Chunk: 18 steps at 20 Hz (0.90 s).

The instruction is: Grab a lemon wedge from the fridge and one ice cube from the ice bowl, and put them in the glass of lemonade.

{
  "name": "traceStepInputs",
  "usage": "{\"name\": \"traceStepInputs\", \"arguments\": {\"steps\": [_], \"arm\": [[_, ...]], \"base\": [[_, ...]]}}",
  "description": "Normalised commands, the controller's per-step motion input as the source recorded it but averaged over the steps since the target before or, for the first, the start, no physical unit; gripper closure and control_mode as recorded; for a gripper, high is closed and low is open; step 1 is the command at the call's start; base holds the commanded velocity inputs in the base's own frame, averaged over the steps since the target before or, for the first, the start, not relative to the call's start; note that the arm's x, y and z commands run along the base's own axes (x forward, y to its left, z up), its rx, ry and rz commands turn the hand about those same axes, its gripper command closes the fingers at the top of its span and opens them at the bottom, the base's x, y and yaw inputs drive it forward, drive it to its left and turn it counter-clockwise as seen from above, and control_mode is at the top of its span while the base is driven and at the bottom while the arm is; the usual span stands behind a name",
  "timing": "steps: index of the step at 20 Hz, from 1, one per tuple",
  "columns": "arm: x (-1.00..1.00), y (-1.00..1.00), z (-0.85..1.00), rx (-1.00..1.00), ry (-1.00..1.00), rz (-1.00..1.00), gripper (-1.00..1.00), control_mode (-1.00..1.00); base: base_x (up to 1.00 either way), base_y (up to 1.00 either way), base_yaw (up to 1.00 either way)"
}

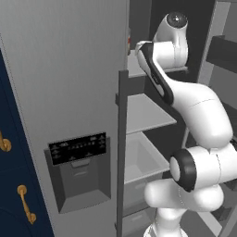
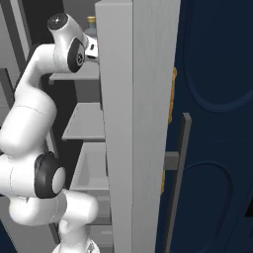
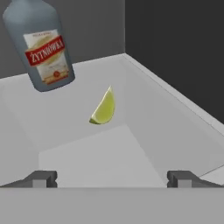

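The light-grey fridge (image 1: 65, 69) stands with a door open, and my arm reaches onto an upper shelf inside it. A small yellow-green lemon wedge (image 3: 104, 108) lies on the white shelf floor (image 3: 96, 157) near a back corner. My gripper (image 3: 112, 179) is open, a short way in front of the wedge, with its fingertips (image 3: 41, 178) spread wide and nothing between them. The ice bowl and the glass of lemonade are out of view.
A grey labelled bottle (image 3: 41, 43) stands behind and to the left of the wedge. Fridge walls close in the shelf at the right. Lower shelves (image 1: 146, 111) and a drawer (image 1: 141, 157) sit below. Navy cabinets (image 2: 212, 123) flank the fridge.
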Motion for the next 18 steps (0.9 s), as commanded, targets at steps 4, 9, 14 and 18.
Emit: {"name": "traceStepInputs", "arguments": {"steps": [4, 9, 14, 18], "arm": [[0.41, -0.03, -0.1, 0.0, -0.05, 0.0, -1.0, -1.0], [0.43, 0.01, -0.09, 0.0, 0.0, 0.0, -1.0, -1.0], [0.48, 0.01, -0.08, 0.0, 0.0, 0.0, -1.0, -1.0], [0.42, 0.0, -0.03, 0.0, 0.0, 0.0, -1.0, -1.0]], "base": [[0.0, 0.0, 0.0], [0.0, 0.0, 0.0], [0.0, 0.0, 0.0], [0.0, 0.0, 0.0]]}}
